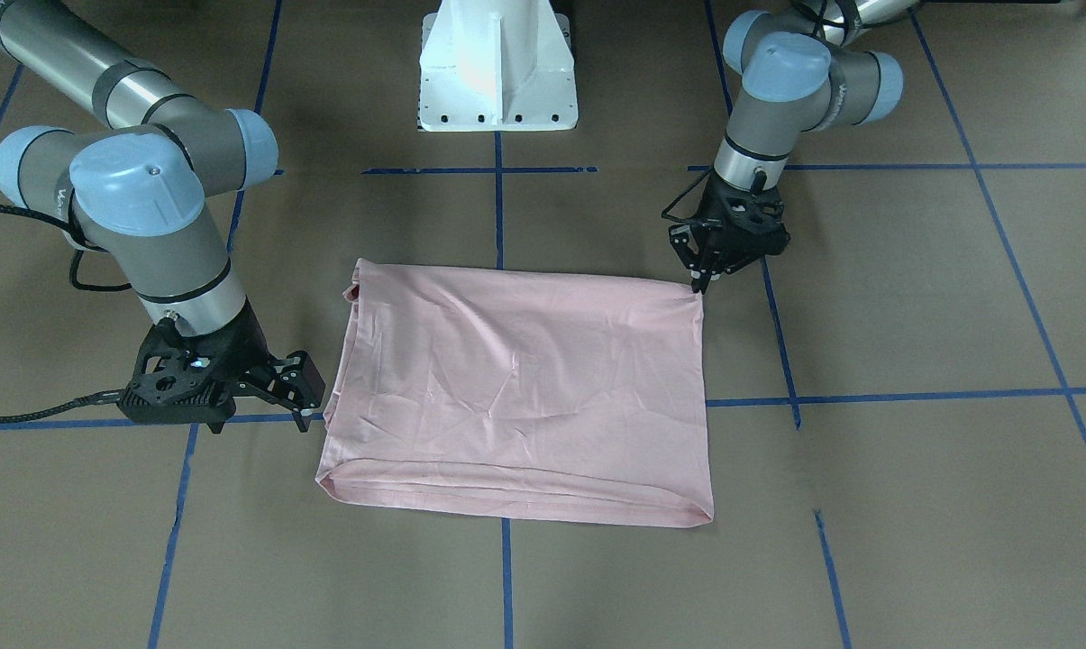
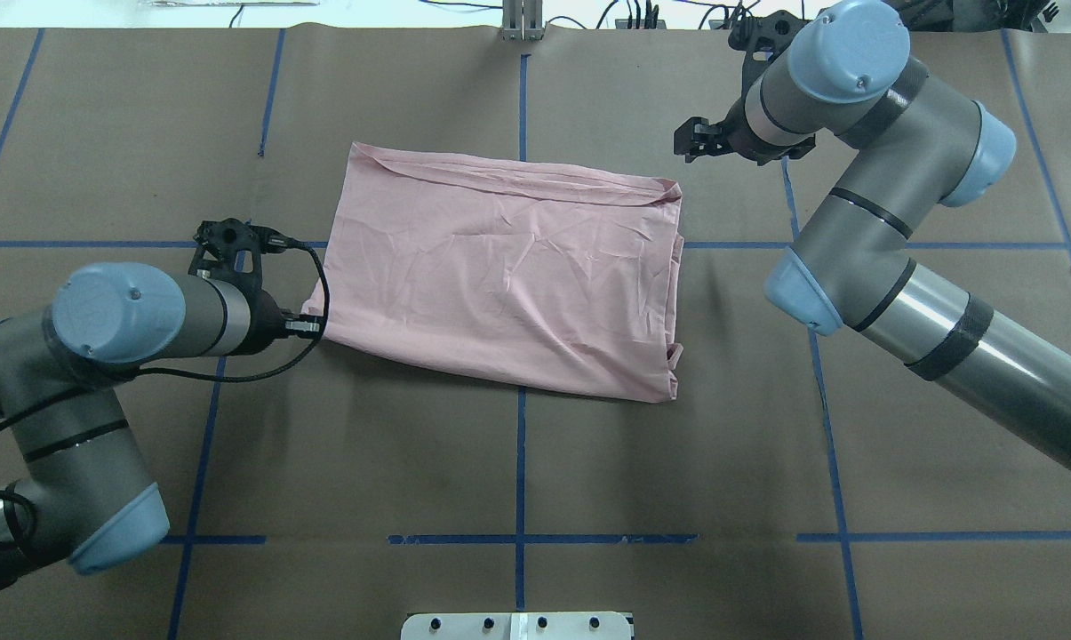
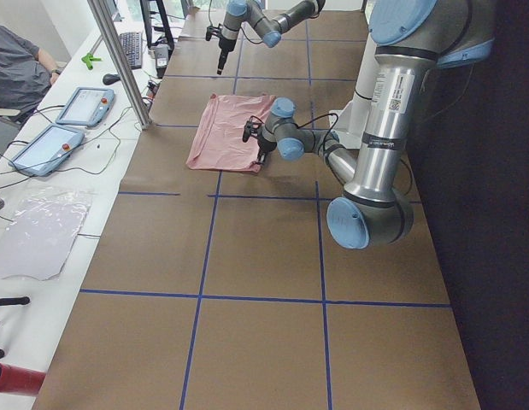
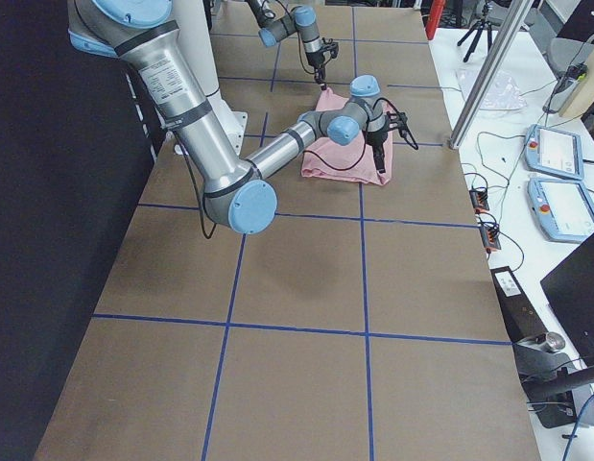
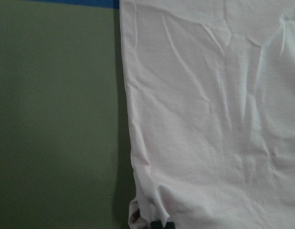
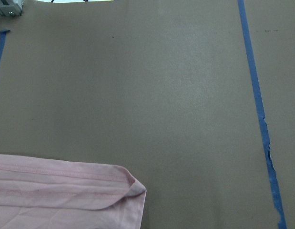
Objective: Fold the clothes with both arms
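1. Two arms of mine flank one pale pink T-shirt (image 1: 515, 388). It lies partly flat, one corner raised, near the middle of the brown worktop (image 1: 912, 505), over a crossing of the blue tape lines (image 1: 912, 395).
2. The T-shirt is folded into a rough rectangle, plain side up and creased. A doubled edge runs along the side farthest from my white pedestal base (image 1: 497, 68).
3. My left arm (image 1: 781, 77) bends down to the corner nearest my base, on my left side. My left jaws are clenched to a point on that corner. In the left wrist view the cloth puckers there.
4. My right arm (image 1: 137, 194) comes down at the opposite short edge, toward its far end. My right jaws are released, fingers (image 1: 305, 371) spread, just beside the cloth. They do not touch it.
5. The right wrist view shows a stitched hem corner of the T-shirt, turned over on bare worktop.
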Available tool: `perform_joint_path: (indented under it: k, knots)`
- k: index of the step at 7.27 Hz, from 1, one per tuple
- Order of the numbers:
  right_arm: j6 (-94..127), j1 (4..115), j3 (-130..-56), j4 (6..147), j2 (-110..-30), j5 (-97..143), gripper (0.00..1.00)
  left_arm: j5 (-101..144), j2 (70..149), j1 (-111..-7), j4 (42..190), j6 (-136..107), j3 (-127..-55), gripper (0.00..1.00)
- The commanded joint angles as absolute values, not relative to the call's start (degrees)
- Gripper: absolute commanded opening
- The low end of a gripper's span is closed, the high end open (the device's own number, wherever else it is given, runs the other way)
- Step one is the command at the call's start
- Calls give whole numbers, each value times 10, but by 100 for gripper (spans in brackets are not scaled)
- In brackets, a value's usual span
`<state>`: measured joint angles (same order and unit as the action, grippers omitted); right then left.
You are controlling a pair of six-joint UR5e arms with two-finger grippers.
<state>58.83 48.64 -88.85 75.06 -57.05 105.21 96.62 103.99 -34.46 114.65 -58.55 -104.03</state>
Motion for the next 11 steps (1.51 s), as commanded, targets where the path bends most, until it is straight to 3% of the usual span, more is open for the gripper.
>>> perform_joint_path:
  k: [1, 6, 7, 8, 9, 11]
  knots:
    - [591, 486, -889, 751, -570, 1051, 100, 968, 1054, -430, 1178, -480, -960, 0]
    - [594, 481, -893, 751, -563, 1053, 100, 967, 1320, -557, 1330, -375, -522, 0]
    - [594, 481, -892, 751, -563, 1054, 100, 962, 1336, -559, 1350, -375, -484, 0]
    - [597, 478, -892, 751, -561, 1054, 100, 962, 1328, -563, 1366, -375, -486, 43]
    - [607, 470, -891, 750, -557, 1053, 100, 975, 1312, -567, 1377, -376, -513, 99]
    - [665, 436, -875, 778, -497, 1049, 99, 1075, 1293, -587, 1375, -374, -559, 100]
